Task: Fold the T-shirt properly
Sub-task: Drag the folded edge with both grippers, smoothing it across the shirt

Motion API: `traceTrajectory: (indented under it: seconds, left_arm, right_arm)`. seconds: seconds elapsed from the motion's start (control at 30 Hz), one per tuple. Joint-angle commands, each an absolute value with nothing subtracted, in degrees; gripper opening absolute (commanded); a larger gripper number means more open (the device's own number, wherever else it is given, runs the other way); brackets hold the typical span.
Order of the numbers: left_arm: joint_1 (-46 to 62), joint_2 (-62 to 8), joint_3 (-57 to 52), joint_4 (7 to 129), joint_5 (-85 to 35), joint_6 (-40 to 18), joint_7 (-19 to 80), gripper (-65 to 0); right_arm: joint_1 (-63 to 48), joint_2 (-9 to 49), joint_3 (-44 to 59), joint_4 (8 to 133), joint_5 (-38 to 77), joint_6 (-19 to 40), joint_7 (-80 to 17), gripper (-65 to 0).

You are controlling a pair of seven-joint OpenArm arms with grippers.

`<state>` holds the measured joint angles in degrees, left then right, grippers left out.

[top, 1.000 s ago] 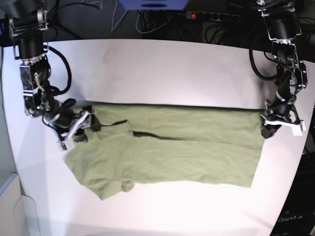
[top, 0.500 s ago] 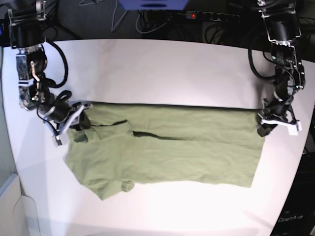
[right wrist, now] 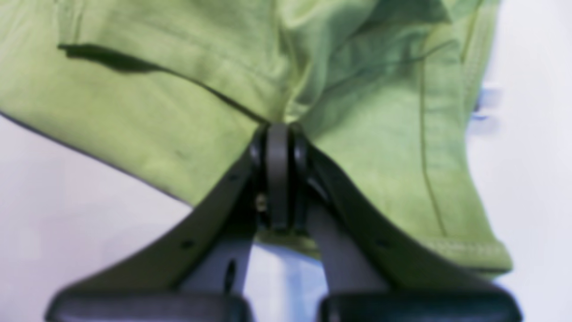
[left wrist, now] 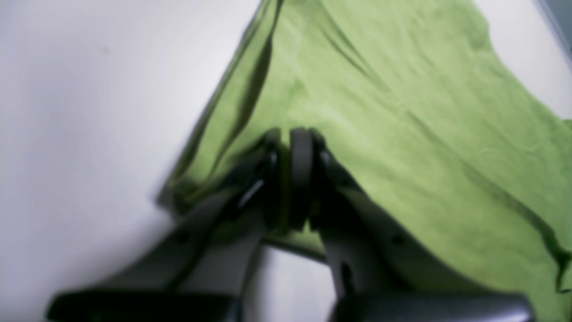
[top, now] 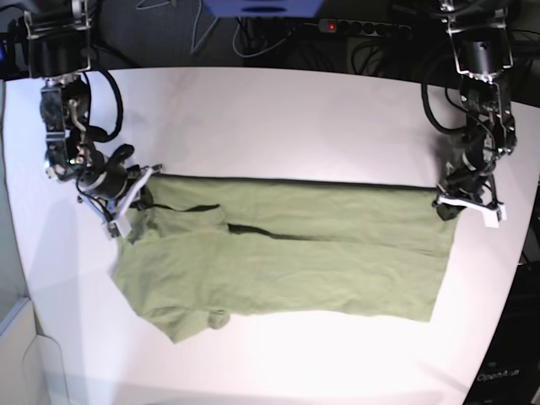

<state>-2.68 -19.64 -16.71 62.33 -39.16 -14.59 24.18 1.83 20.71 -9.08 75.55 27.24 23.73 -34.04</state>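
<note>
The olive-green T-shirt [top: 287, 253] lies spread across the white table [top: 278, 118], folded lengthwise, its far edge pulled straight. My left gripper [top: 449, 207] at the base view's right is shut on the shirt's far right corner; the left wrist view shows its pads [left wrist: 300, 170] pinching the green cloth [left wrist: 402, 89]. My right gripper [top: 135, 205] at the base view's left is shut on the shirt's far left corner by the sleeve; the right wrist view shows its pads [right wrist: 278, 170] clamped on cloth [right wrist: 170, 89]. The white tag is not visible.
Black cables and a power strip [top: 363, 27] lie beyond the table's far edge. A dark case [top: 515, 371] stands off the right front corner. Bare table surface surrounds the shirt at the back and front.
Both grippers have moved a little and closed on the shirt corners. The far edge still lies where it was, as straight as before.
</note>
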Motion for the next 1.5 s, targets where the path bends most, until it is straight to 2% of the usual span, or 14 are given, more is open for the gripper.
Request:
traceTrajectory:
  seconds: [0.0, 0.3, 0.47, 0.7, 0.93, 1.1, 1.23, 1.47]
  left_arm:
    - [-3.12, -20.35, -17.01, 63.16, -39.16, -15.16, 23.34, -62.2]
    - [4.79, -20.97, -17.1, 63.78, -39.43, -15.25, 23.52, -62.2]
    - [9.27, -21.05, -17.1, 64.66, -39.43, -15.34, 23.52, -62.2]
    - [19.65, -20.97, -17.36, 75.3, -39.6, -15.34, 23.52, -62.2]
    - [26.68, -20.26, -23.34, 86.11, -39.6, -15.34, 23.25, -62.2]
    - [22.2, -20.35, -26.68, 91.82, -39.6, -15.08, 24.04, -62.2]
    - [13.23, -20.79, -26.86, 91.56, -38.55, -14.9, 32.92, -62.2]
    - [-2.77, -18.24, -26.42, 78.11, -27.38, -15.16, 41.63, -62.2]
  right_arm:
    - [2.07, 21.23, -8.75, 75.21, 27.3, 24.48, -34.42, -64.7]
    - [-3.82, 21.76, -6.2, 76.35, 27.47, 24.48, -34.15, -64.7]
    - [-9.89, 22.02, -5.32, 78.37, 27.47, 24.48, -28.88, -64.7]
    - [-17.19, 23.08, -5.41, 82.59, 27.47, 24.48, -25.01, -64.7]
    - [-17.89, 23.16, -5.41, 81.71, 27.38, 24.48, -24.31, -64.7]
    - [-17.54, 22.99, -5.49, 81.8, 27.38, 24.48, -24.31, -64.7]
    - [-17.36, 22.99, -5.58, 81.8, 27.38, 24.48, -24.31, -64.7]
    - [-16.22, 23.08, -5.58, 82.07, 27.38, 24.48, -24.84, -64.7]
